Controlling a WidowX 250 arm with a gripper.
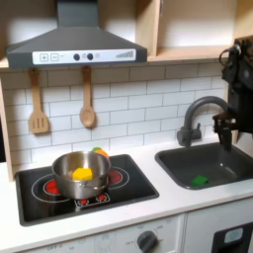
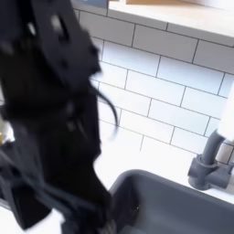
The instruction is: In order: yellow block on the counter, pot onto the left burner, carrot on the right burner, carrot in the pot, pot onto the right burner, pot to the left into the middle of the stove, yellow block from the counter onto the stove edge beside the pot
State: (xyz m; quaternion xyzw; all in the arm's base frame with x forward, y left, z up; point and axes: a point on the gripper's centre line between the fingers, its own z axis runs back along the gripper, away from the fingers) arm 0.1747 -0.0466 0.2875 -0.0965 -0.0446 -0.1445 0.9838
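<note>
In the first exterior view the shiny steel pot [image 1: 77,176] stands on the black stove [image 1: 133,188], between the two red burners. The yellow block [image 1: 83,174] lies inside the pot. The orange carrot [image 1: 98,152] with its green end shows just behind the pot's far rim. The off-white counter [image 1: 148,210] runs around the stove. My gripper [image 1: 225,128] hangs far to the first exterior view's right, above the sink and away from the pot; its fingers are too dark to read. In the second exterior view the black arm [image 2: 55,110] is a close blur.
A grey sink [image 1: 222,170] with a small green piece [image 1: 201,181] in it lies right of the stove, with a dark faucet [image 1: 201,114] behind it. A wooden spatula [image 1: 38,104] and spoon [image 1: 87,99] hang on the tiled wall under the range hood [image 1: 74,44].
</note>
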